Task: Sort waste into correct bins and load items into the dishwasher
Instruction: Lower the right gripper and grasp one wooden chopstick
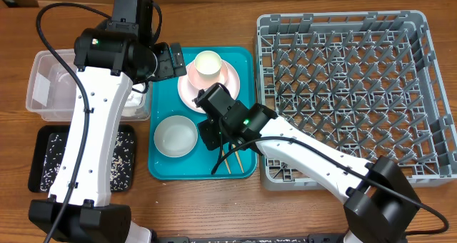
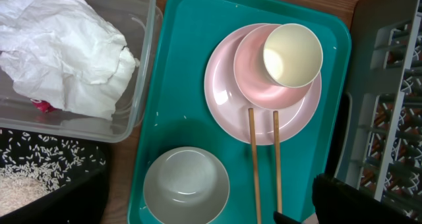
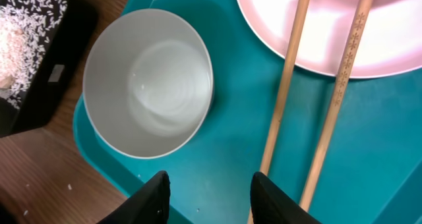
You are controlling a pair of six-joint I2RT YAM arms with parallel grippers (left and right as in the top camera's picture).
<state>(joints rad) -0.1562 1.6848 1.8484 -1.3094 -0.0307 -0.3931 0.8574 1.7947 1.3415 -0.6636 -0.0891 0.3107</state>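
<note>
Just ahead of the right end effector [image 3: 210, 188], two chopsticks [image 3: 283, 85]

Two parallel wooden chopsticks [image 2: 254, 165], tips on pink plate [image 2: 221, 99], beside empty grey-green bowl [image 2: 186, 184].

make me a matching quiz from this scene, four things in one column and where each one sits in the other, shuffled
Things:
1. crumpled napkin
2. rice grains
3. small cup
4. chopsticks

Places:
A. inside the pink bowl
B. in the clear tub
C. one end lying on the pink plate
D. in the black tray

Pairs: 1-B, 2-D, 3-A, 4-C
</note>
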